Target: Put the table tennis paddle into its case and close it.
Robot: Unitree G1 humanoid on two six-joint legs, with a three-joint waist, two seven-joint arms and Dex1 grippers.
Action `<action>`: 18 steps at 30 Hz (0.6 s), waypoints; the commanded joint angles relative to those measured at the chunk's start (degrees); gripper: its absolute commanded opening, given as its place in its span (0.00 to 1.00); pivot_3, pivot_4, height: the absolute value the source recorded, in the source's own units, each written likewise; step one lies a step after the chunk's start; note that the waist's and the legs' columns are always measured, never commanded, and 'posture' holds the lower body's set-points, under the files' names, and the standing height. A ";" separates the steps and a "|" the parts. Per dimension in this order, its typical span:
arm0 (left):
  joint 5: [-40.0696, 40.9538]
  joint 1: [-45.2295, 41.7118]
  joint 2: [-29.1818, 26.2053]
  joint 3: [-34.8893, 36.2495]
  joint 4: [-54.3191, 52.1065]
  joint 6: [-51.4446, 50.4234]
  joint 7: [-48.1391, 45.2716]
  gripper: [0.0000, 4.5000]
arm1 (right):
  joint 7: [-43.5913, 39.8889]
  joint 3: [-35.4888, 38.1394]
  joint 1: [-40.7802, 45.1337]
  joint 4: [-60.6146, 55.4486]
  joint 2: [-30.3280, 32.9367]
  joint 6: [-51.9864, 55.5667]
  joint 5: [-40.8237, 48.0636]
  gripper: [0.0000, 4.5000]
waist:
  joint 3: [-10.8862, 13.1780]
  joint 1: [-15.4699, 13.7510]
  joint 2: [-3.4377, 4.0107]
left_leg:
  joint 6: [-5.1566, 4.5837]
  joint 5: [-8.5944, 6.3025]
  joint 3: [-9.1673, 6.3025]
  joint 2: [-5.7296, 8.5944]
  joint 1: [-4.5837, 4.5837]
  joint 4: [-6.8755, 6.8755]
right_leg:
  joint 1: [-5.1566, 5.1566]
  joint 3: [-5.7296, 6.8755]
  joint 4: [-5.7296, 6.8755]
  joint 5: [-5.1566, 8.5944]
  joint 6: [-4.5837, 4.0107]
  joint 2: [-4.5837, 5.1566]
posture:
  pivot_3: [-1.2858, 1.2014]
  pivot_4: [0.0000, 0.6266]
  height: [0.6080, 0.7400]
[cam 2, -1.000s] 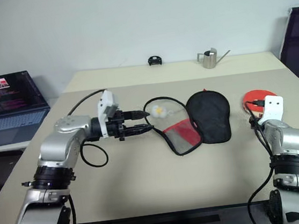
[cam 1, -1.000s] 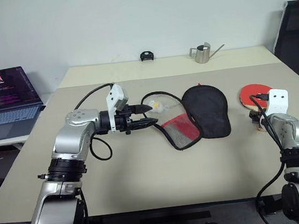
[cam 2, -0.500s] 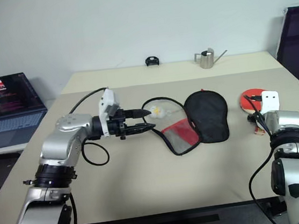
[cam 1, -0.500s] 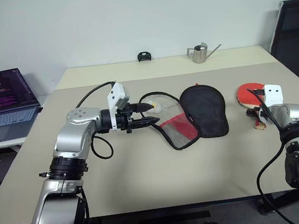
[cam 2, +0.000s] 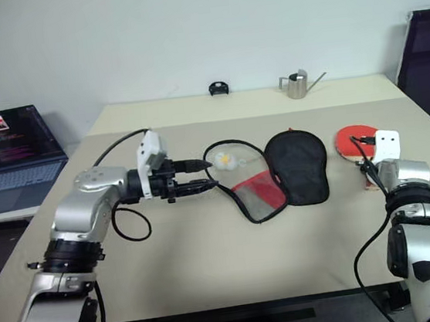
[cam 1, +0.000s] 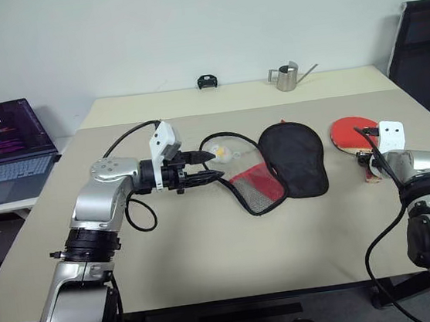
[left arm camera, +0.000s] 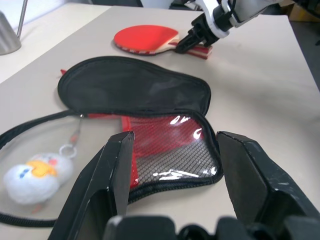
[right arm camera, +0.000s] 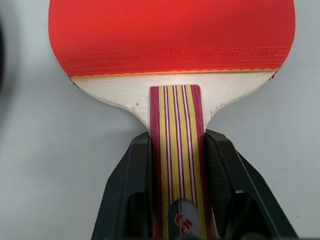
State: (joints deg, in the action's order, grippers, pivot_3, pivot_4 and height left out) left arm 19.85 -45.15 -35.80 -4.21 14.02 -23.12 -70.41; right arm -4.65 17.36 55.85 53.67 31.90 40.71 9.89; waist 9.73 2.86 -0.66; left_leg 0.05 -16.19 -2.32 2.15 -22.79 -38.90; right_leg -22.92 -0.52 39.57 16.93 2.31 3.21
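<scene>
Your right fingers (right arm camera: 135, 185) clamp the striped wooden handle of the smooth red rubber table tennis paddle (right arm camera: 170, 35); left fingers (left arm camera: 117, 175) stand apart before the soft mesh-pocketed case (left arm camera: 135, 92).

open laptop (cam 1: 7, 146), metal watering can (cam 1: 288, 76), small black object (cam 1: 206, 81), dark chair (cam 1: 428, 51).

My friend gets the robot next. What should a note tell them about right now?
Right gripper: shut on the table tennis paddle, fingers on both sides of its handle; paddle lies flat on the table.
Left gripper: open, holding nothing, beside the case's rim.
The case lies unzipped and spread open mid-table, a small plush keychain by it.
Done: paddle gripped.
Left: lift the paddle, slide it into the case, zip it shut.
</scene>
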 commanded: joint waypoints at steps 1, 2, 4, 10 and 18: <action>0.22 -0.14 -1.59 2.38 -1.14 0.85 0.58 0.64 | 1.19 2.46 1.49 -6.82 0.03 1.73 2.20 0.24 | 0.00 0.01 0.00 | 0.00 0.00 0.01 0.00 -0.05 0.01 | -0.08 -0.02 0.02 0.00 0.00 0.00 | 0.52 0.24 1.00; 0.25 -0.03 -1.86 2.56 -1.06 0.84 0.70 0.64 | 1.38 2.85 1.71 -8.86 -0.28 3.02 2.79 0.24 | 0.01 0.02 0.01 | 0.01 0.01 0.08 0.00 -0.13 0.01 | -0.23 -0.10 0.08 0.00 0.00 0.00 | 0.52 0.24 1.00; 0.32 0.19 -2.34 2.82 -0.92 0.88 0.89 0.64 | 1.42 2.96 1.77 -13.48 -0.95 5.66 3.66 0.24 | 0.01 0.08 0.02 | 0.19 0.11 0.14 -0.02 -0.18 0.06 | -0.33 -0.18 0.12 0.00 0.00 0.01 | 0.52 0.24 1.00; 0.15 0.93 -3.10 3.35 -0.52 1.27 1.39 0.64 | 2.71 3.05 -0.02 -29.59 -4.50 15.33 6.70 0.24 | 0.02 0.32 0.03 | 0.19 0.11 0.18 -0.06 -0.17 0.10 | -0.38 -0.25 0.11 0.00 0.00 -0.01 | 0.52 0.24 1.00; 0.15 1.64 -3.13 3.78 -0.44 1.47 1.76 0.64 | 7.82 3.50 -3.66 -48.27 -16.55 27.62 10.19 0.24 | 0.01 0.22 0.03 | 0.00 0.00 0.16 -0.05 -0.16 0.07 | -0.42 -0.25 0.23 0.00 0.00 -0.01 | 0.52 0.24 1.00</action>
State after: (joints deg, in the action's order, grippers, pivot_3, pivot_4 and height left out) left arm 19.85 -43.22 -38.20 -2.00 14.18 -22.92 -69.16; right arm 2.07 20.17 51.82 10.51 16.04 67.24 19.09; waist 9.74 3.09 -0.63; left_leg 0.05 -16.19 -2.17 2.10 -22.96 -38.82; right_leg -23.35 -0.78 39.82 16.93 2.31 3.20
